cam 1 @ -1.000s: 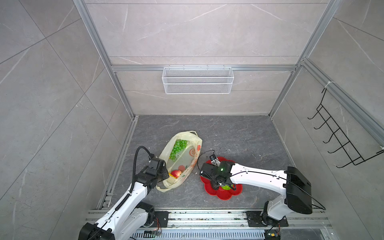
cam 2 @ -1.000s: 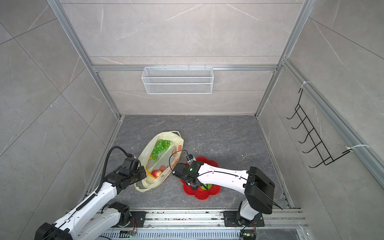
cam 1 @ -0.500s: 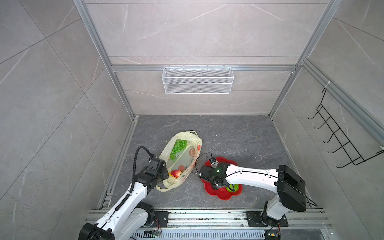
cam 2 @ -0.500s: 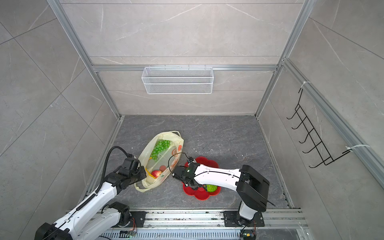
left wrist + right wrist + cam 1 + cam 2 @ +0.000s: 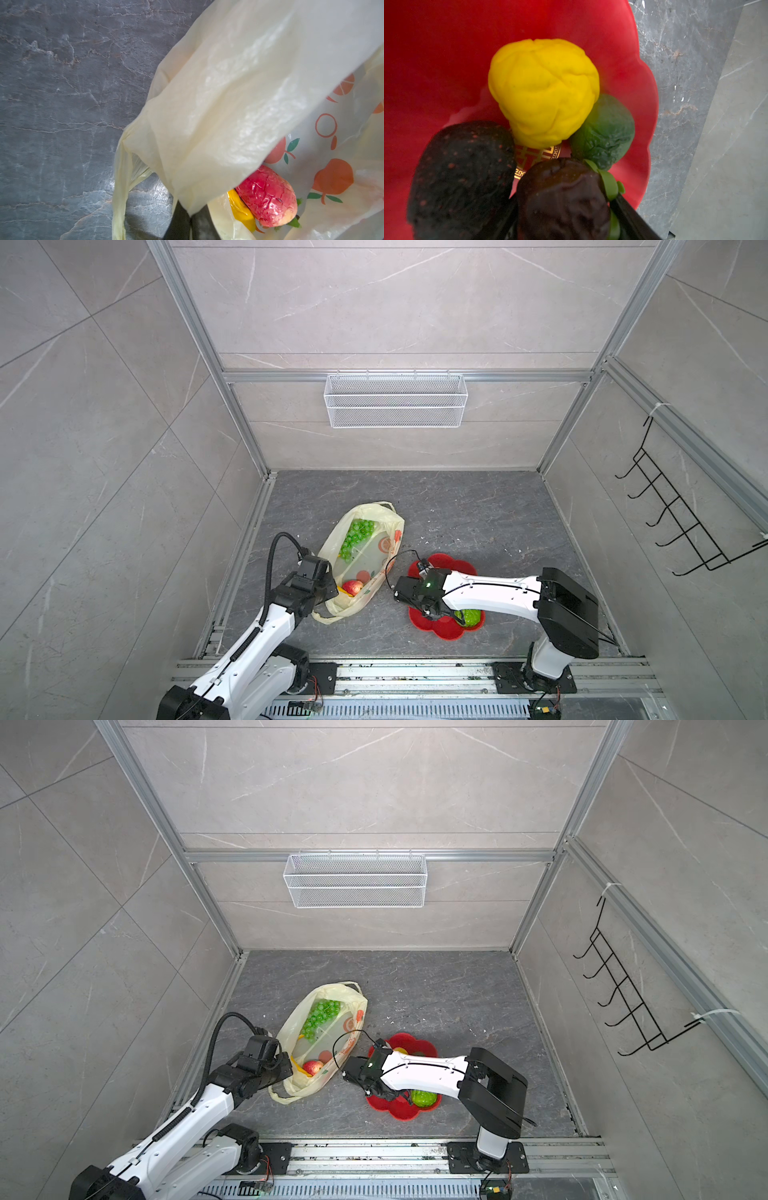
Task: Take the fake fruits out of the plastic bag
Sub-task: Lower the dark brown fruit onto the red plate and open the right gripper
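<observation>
A thin, crinkly, pale cream-yellow plastic bag [image 5: 370,560] [image 5: 332,1036] printed with orange-red fruit is seen in both top views lying on the dark grey marbled floor [image 5: 457,510], left of centre. Its mouth is spread open upward, with one loop handle at the far end and one at the near end. Inside it a green grape bunch [image 5: 356,538] [image 5: 319,1017] is seen toward the far end. A red crinkled fruit [image 5: 352,587] [image 5: 267,197] is seen at the near end, with a yellow banana [image 5: 241,207] just beside it. The left gripper [image 5: 328,597] [image 5: 189,216] is closed tight on the bag's near rim: in the left wrist view the film is pinched between the two black fingers [image 5: 178,224] and drawn up taut. Near the bag, on its right, a red flower-shaped plate [image 5: 440,630] [image 5: 446,62] is set, and the right gripper [image 5: 434,611] [image 5: 566,216] is lowered over it. On the plate are found a yellow lemon [image 5: 544,91], a bumpy green ball [image 5: 604,133] [image 5: 467,617] touching it, a dark speckled avocado [image 5: 463,172] and a dark wrinkled mangosteen with green leaves [image 5: 562,199]. The latter is flanked by the right gripper's jaws; whether it is pressed or let go cannot be told.
</observation>
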`<action>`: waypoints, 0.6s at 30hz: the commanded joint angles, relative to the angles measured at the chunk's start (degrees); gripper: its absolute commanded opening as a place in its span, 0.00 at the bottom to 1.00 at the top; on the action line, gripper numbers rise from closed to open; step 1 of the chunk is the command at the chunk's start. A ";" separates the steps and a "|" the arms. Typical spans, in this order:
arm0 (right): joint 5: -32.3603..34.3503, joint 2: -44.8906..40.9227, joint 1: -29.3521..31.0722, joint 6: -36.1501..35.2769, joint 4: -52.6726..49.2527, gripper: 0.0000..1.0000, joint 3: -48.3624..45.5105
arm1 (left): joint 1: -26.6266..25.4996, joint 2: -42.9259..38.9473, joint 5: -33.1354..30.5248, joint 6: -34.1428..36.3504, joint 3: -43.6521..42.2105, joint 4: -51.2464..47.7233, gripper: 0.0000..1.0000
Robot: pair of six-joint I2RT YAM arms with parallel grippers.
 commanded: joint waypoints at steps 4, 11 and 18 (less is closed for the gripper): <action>-0.43 0.85 0.84 0.25 -0.83 0.70 1.95 | -0.14 0.28 -0.79 1.13 1.91 1.14 0.00; -2.17 1.66 1.04 -0.63 1.11 0.72 2.22 | -0.14 0.35 -0.72 1.20 1.93 1.12 0.00; -2.85 3.38 1.65 -1.15 1.87 0.74 3.85 | -0.13 0.79 -0.62 1.30 2.07 1.29 0.00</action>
